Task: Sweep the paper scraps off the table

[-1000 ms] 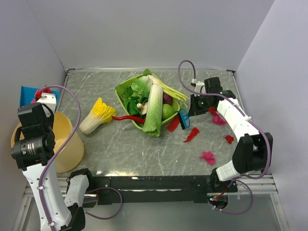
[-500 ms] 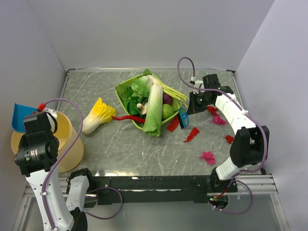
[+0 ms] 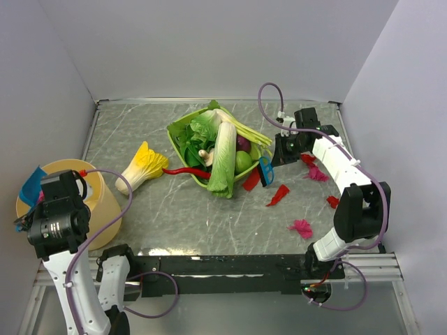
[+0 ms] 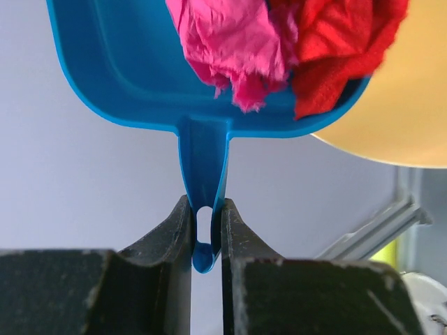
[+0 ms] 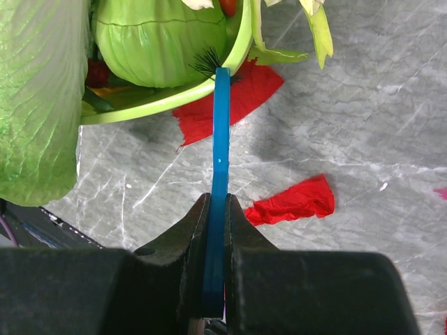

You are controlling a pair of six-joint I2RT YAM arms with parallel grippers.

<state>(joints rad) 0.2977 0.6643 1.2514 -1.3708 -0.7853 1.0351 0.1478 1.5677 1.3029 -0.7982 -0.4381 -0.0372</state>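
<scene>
Partway: left gripper (image 4: 207,230) pinches shut on the blue dustpan (image 4: 119,70) holding paper scraps (image 4: 223,42) over the tan bucket (image 3: 98,202) (near left), right gripper (image 5: 216,230) clamps the blue brush (image 5: 221,139), others (image 3: 278,195) litter the table (image 3: 181,216) at right.

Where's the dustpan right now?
Top view, far left: the blue dustpan is held at the left rim of the tan bucket, handle pinched in the left gripper, with pink and red paper scraps in it.

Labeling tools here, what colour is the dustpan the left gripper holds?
Blue; the dustpan shows best in the left wrist view.
</scene>
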